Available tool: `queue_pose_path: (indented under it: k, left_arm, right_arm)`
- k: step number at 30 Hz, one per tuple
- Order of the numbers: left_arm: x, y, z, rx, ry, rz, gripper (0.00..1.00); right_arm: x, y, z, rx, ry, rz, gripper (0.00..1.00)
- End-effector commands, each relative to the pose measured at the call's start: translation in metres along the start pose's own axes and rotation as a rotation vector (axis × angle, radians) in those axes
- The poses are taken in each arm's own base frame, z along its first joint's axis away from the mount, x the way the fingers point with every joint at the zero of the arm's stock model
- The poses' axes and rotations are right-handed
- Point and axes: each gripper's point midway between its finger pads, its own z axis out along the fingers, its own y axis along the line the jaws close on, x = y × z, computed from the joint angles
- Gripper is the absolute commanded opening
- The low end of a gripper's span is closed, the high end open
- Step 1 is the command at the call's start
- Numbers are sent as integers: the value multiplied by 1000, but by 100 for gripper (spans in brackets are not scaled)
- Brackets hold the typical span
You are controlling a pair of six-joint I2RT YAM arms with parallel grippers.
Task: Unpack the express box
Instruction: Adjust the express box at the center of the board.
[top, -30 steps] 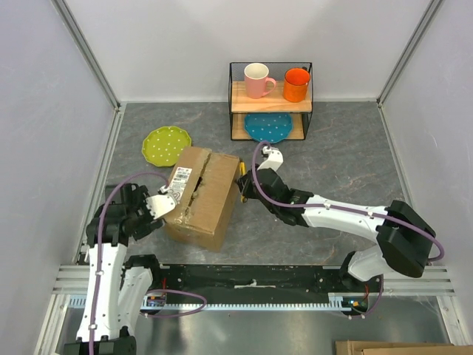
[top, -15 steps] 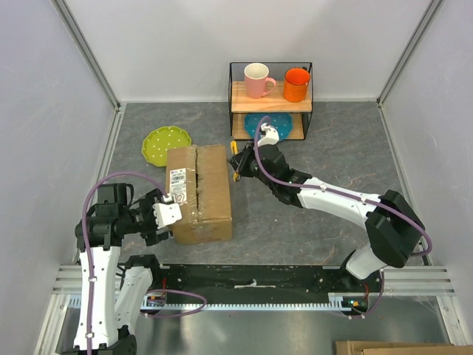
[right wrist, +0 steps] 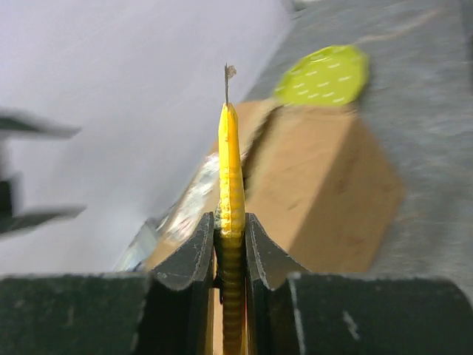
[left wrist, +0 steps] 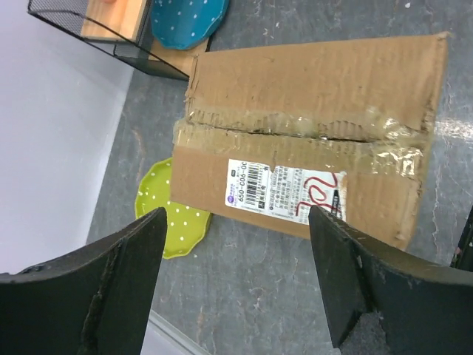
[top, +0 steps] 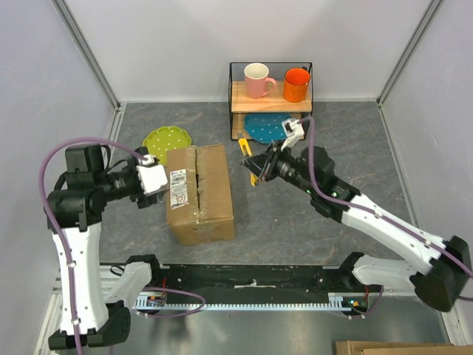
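Express box [top: 199,194] flat on table [top: 355,148], close to near edge, left of middle. Crinkly tape along top seam. White label [left wrist: 287,194] on top: barcode, "650-C06-0C", red scribble; tiny print too small to read. Left gripper [top: 153,180] just beside box's left side, fingers spread wide, holding nothing. Right gripper [right wrist: 230,237] near box's far right corner, squeezing yellow box cutter [right wrist: 230,170], blade tip out. Green dotted plate [top: 166,140] behind box. Wire rack [top: 270,100] at far edge: blue dotted plate [top: 267,127], pink mug [top: 257,80], orange mug [top: 295,84].
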Motion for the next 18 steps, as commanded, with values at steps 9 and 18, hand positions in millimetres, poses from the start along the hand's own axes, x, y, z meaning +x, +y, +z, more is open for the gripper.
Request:
queue_pose_path:
  k: [9,18]
  left_arm:
    - [67,84,48,-261,102,-390,99]
    - [65,44,59,-166,27,-341,100]
  right_arm:
    - [140,139,-97,-557,479,151,0]
    - [202,154,-105,-475,644,176,0]
